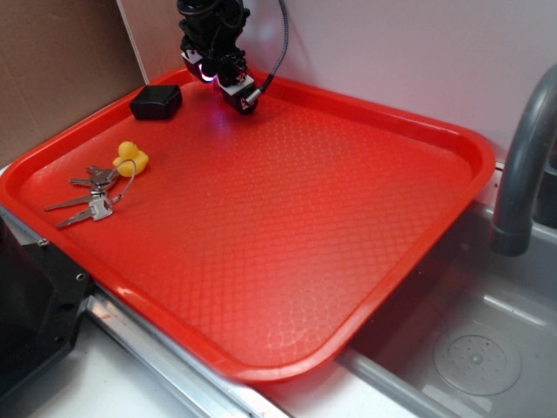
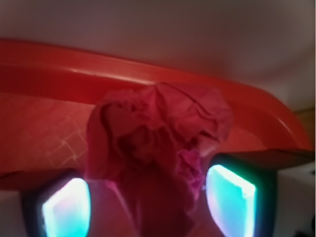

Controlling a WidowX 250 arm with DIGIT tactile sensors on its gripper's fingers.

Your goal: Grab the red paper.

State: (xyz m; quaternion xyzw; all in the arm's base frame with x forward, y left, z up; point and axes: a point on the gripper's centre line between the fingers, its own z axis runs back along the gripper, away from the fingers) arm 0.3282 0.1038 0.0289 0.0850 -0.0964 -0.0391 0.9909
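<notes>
Closing on the red paper (image 2: 158, 148) looks like the step in hand: the wad sits between the gripper (image 1: 228, 83) fingers at the tray's (image 1: 365, 218) eleven o'clock corner, not yet pinched. Next, I judge, lift straight up, clear of the black box (image 1: 157, 102).
</notes>
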